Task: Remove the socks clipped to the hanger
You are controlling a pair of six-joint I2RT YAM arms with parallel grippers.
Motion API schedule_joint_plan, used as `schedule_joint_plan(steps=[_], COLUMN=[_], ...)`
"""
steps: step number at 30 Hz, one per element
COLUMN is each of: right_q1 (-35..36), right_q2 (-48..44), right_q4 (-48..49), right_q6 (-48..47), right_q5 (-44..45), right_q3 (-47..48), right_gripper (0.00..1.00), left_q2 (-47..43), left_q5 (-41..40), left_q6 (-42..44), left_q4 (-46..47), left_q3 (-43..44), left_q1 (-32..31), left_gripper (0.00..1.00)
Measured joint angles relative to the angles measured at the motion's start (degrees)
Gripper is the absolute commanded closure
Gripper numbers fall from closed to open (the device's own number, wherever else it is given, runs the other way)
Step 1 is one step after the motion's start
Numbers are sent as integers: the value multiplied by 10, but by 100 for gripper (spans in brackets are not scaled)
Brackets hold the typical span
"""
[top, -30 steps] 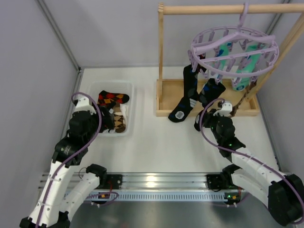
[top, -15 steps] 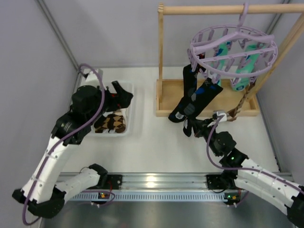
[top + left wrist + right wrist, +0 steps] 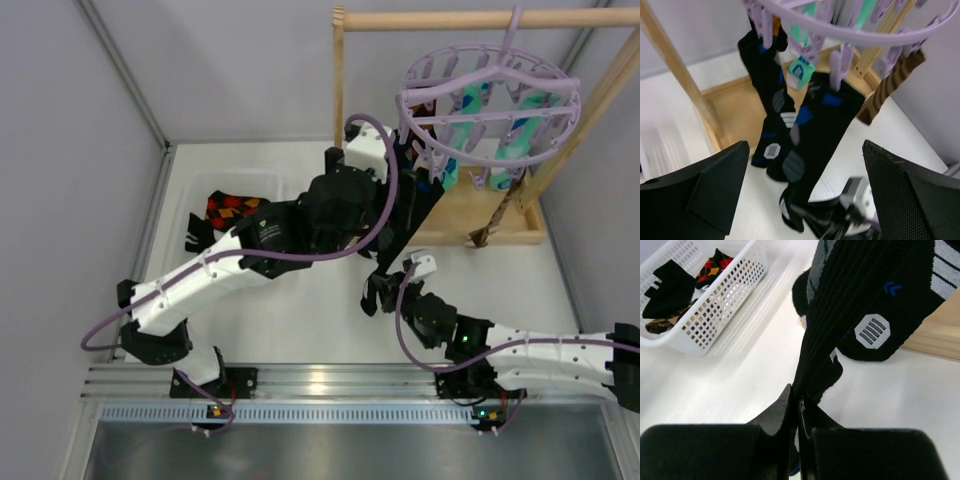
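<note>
Our right claw (image 3: 796, 396) is pinched closed on the lower end of a long black sock (image 3: 860, 300), which is stretched up to a peg on the lilac hanger (image 3: 840, 37) above the worktop (image 3: 715, 385). Our left claw (image 3: 805, 145) gapes wide and holds nothing, facing that sock and a second black sock (image 3: 765, 100). Turquoise socks (image 3: 520, 130) hang behind.
</note>
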Motion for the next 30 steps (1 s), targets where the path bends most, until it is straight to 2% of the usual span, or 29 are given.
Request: schedule_joint_plan(steps=[6, 14, 19, 26, 30], right_q1=[26, 38, 41, 50, 59], right_q2=[66, 93, 97, 128, 143], right_q4=[20, 23, 24, 22, 24], right_q6=[-14, -36, -39, -42, -47], right_q5=[33, 46, 54, 63, 66], right_q3=[39, 78, 82, 100, 110], right_gripper=[100, 100, 100, 100, 100], left_q2=[103, 245, 285, 305, 305], left_q5=[-18, -36, -44, -44, -37], left_q6=[82, 176, 200, 205, 205], left_q4=[6, 8, 8, 7, 8], left_q3=[131, 296, 316, 319, 320], left_q1=[-3, -1, 12, 40, 52], left_gripper=[1, 5, 15, 20, 30])
